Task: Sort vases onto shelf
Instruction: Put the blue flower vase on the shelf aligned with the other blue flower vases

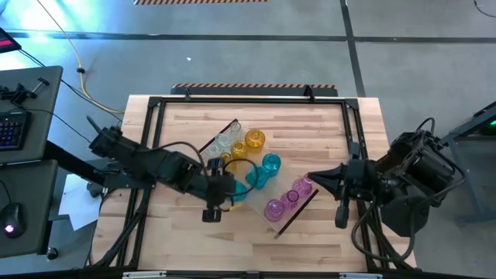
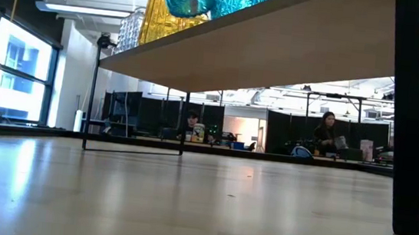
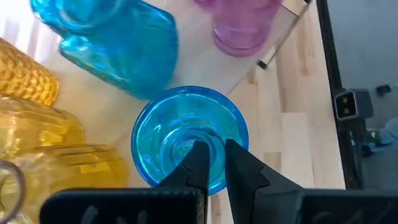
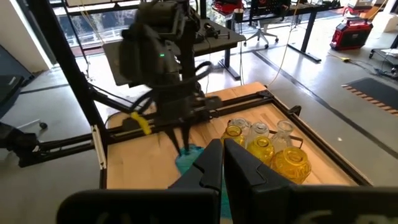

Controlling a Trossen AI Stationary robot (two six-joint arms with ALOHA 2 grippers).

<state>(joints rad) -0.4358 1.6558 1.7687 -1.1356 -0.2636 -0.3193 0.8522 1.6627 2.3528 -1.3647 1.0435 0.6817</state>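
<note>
The shelf (image 1: 260, 195) lies slantwise in the middle of the table and bears clear (image 1: 222, 142), yellow (image 1: 255, 139), teal (image 1: 270, 164) and pink vases (image 1: 275, 208), standing on their bases. My left gripper (image 1: 226, 186) is over the shelf's near left part, shut on another teal vase (image 3: 186, 134). My right gripper (image 1: 310, 180) hovers shut over the table's right part, beside the pink vases, holding nothing. The low view shows the shelf (image 2: 278, 47) from underneath, raised on dark end pieces. My left gripper pinches the teal vase's rim wall (image 3: 242, 134) between its two fingers, one finger (image 3: 199, 158) inside the mouth and the other on the outside. The fingers slant down from the table's left. The vase (image 4: 186, 160) hangs upright below them, mouth up.
A black metal frame (image 1: 151, 139) runs round the tabletop. Bare wood lies at the table's near side (image 1: 232, 248) and far side (image 1: 287, 116). A desk with a keyboard (image 1: 12, 128) stands to the left. People sit in the room beyond the table (image 2: 325, 132).
</note>
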